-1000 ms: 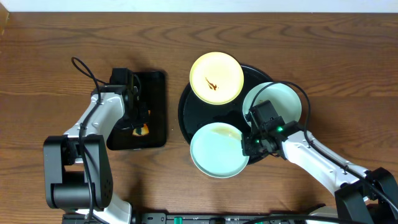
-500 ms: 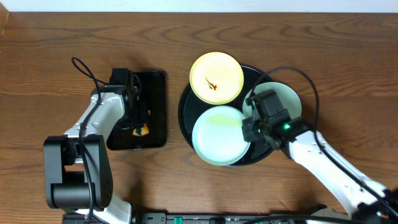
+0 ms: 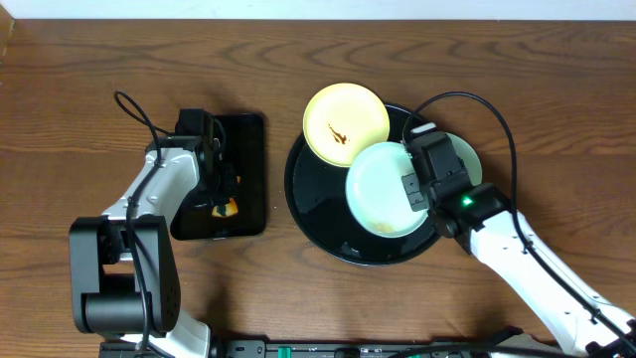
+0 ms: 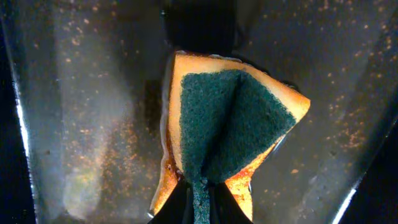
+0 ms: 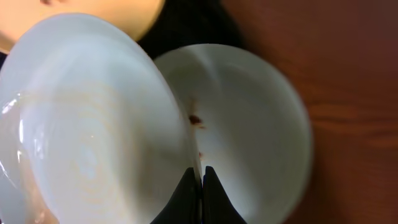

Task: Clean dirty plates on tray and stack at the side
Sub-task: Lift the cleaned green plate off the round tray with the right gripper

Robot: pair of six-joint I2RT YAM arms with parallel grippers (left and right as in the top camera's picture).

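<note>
1. Left gripper: clamped on a folded sponge, green face showing, over the small tray. It had not moved in the last second.
2. Tray: the near-left floor lay bare. The mint plate that had sat there a second earlier had been lifted and carried right.
3. Yellow plate: on the far rim of the tray, with a brown smear at its centre. It was unmoved.
4. Held plate: raised over the middle-right of the tray, overlapping the second mint plate. Being round, it had no long axis. Its hollow, faintly smeared face pointed up, and the tilt could not be judged. The lift suggests it was being brought up for wiping, with no cleaning done yet.
5. Right gripper: jaws pinched almost together on the right rim of the held plate.
6. Second mint plate: at the right edge of the tray, with brown specks, partly covered.
</note>
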